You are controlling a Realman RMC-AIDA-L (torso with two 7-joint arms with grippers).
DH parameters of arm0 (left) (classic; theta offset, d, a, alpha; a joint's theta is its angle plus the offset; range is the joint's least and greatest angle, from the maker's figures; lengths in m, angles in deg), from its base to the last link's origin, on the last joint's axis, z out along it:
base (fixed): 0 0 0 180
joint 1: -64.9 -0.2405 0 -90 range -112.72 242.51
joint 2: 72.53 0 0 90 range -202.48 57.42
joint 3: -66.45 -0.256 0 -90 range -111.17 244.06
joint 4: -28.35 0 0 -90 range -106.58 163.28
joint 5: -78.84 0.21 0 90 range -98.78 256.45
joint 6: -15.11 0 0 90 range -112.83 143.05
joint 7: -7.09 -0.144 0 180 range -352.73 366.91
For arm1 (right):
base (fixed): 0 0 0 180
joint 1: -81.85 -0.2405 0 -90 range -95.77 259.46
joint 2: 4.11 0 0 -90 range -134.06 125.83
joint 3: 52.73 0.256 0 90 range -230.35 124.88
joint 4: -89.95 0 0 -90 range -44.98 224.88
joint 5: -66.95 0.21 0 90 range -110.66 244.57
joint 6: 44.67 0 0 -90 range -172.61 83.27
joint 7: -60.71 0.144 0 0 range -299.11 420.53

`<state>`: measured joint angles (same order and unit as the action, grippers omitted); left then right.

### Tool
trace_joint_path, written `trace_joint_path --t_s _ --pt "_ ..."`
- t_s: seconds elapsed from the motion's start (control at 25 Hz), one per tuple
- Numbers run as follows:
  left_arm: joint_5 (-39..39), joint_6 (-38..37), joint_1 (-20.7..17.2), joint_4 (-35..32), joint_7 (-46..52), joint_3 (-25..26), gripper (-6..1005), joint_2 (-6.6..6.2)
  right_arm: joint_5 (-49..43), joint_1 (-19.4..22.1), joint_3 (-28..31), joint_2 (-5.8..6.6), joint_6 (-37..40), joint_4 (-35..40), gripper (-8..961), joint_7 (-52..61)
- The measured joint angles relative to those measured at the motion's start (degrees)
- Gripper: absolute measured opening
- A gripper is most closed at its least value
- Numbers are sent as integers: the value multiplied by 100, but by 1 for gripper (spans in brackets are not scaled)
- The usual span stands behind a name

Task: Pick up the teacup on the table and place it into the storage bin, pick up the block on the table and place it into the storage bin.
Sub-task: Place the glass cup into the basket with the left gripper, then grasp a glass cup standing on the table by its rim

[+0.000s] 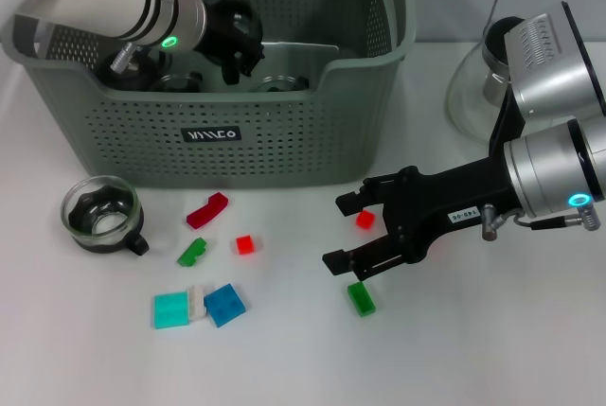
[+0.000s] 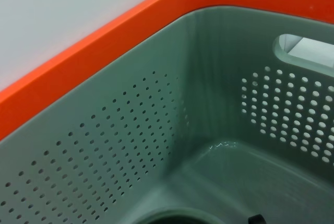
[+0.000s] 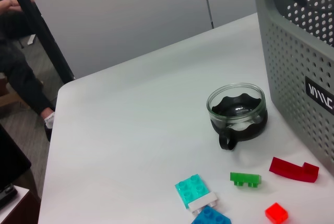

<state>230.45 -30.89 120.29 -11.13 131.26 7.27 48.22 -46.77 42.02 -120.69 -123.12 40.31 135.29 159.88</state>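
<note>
One glass teacup (image 1: 101, 214) with a black base and handle stands on the table left of the blocks; it is also in the right wrist view (image 3: 237, 112). The grey-green storage bin (image 1: 284, 150) holds other cups (image 1: 180, 80). My left gripper (image 1: 232, 39) hangs inside the bin above them, and its wrist view shows the bin's wall (image 2: 130, 145) and orange rim (image 2: 104, 41). My right gripper (image 1: 333, 233) is open low over the table. A small red block (image 1: 365, 220) lies on the table below its fingers. A green block (image 1: 361, 298) lies just beside the gripper's near finger.
More blocks lie in front of the bin: a curved red one (image 1: 206, 209), a green one (image 1: 192, 252), a small red one (image 1: 245, 244), and cyan (image 1: 172, 309), white (image 1: 196, 300) and blue (image 1: 225, 305) ones. A glass vessel (image 1: 478, 79) stands at the back right.
</note>
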Motion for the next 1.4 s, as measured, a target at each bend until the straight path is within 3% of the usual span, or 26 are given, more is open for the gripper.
trace_joint_path --t_s 0.24,0.76,0.88,1.08,1.24,1.4 --pt "0 2 -28 7 -22 -5 70 1 0 13 22 -14 0 1 936 -10" --pt "-3 -156 -74 -241 39 37 586 -18 0 23 10 -17 -77 -57 935 -81" --pt "-56 -609 -294 -937 170 68 741 -6 0 32 16 -16 -78 -63 935 -49" --pt "-395 -1611 -645 -2318 394 307 785 23 0 45 32 -10 -80 -78 933 -40" --pt "-1370 -2791 -989 -3382 343 801 820 38 -1 55 35 -4 -78 -79 933 -91" --pt "-2868 -4027 -1626 -4282 -260 1086 837 21 1 66 42 9 -75 -79 932 -195"
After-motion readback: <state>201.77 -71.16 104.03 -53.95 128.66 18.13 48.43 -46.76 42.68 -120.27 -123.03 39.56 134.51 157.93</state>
